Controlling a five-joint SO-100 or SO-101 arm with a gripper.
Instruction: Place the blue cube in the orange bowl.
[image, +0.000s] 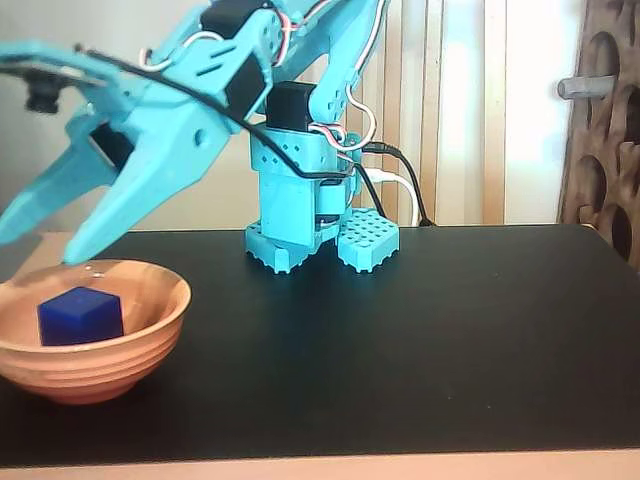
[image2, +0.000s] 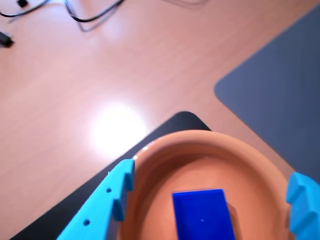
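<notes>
The blue cube (image: 80, 316) sits inside the orange bowl (image: 150, 335); above the bowl hangs the end effector (image: 38, 232), fingers spread and empty (apparently placed)

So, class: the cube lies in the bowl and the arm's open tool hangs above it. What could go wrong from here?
1. The open tool hangs just above the orange bowl; a low withdrawal might clip the rim and tip it.
2. The bowl sits at the black mat's corner, so a knock could push it off.
3. Closing again might regrasp the blue cube, which lies between the fingers in the wrist view.
</notes>
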